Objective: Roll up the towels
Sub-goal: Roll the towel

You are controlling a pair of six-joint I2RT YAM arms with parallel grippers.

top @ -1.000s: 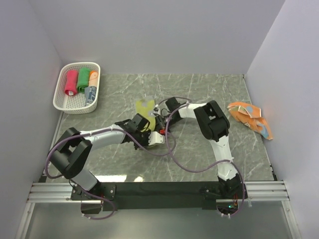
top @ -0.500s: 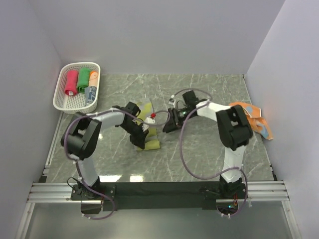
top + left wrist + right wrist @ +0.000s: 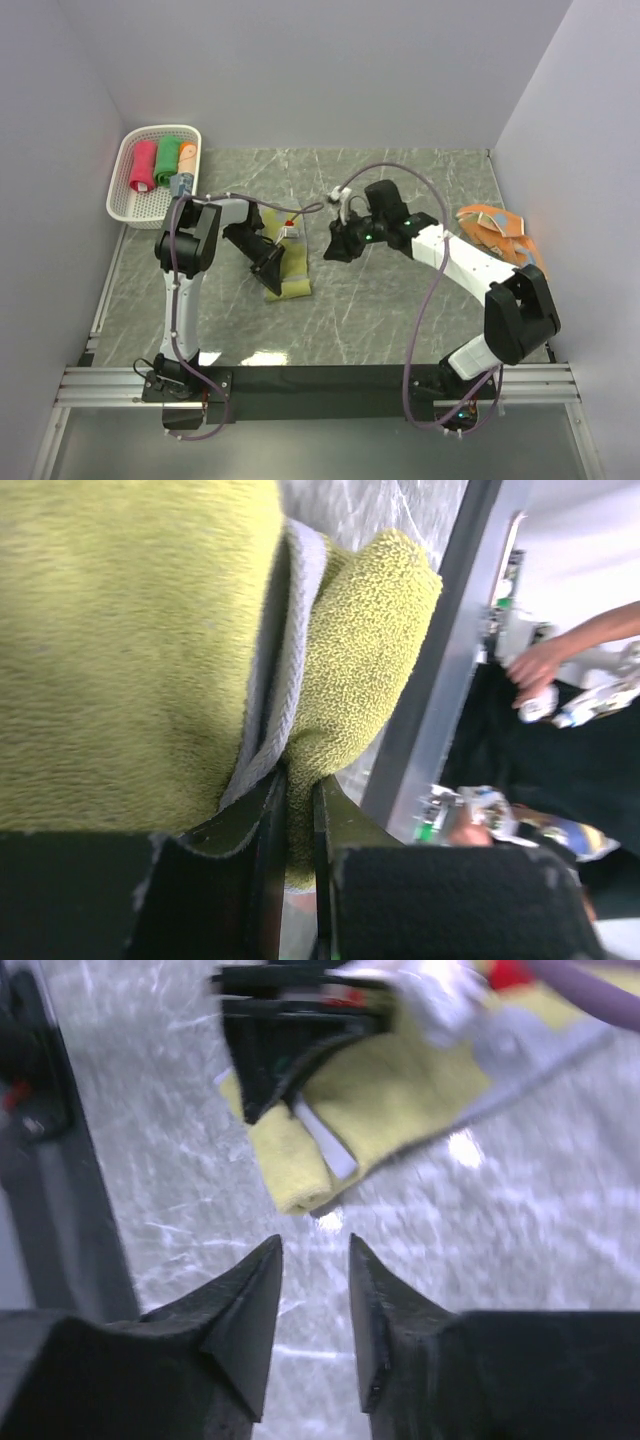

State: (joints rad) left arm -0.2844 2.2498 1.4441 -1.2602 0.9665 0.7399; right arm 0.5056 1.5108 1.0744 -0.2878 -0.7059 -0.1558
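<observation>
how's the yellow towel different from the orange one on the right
The yellow towel lies mid-table, partly folded over, while the orange towel sits crumpled by the right wall. The left tool is clamped on the yellow towel's edge; nothing touches the orange towel. The yellow towel is plain; the orange towel has light-blue marks. Neither is a finished roll yet.

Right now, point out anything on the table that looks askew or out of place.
The orange towel lies crumpled by the right edge of the table, neither flat nor rolled. The yellow towel is only partly rolled, its end pinched in the left gripper.
</observation>
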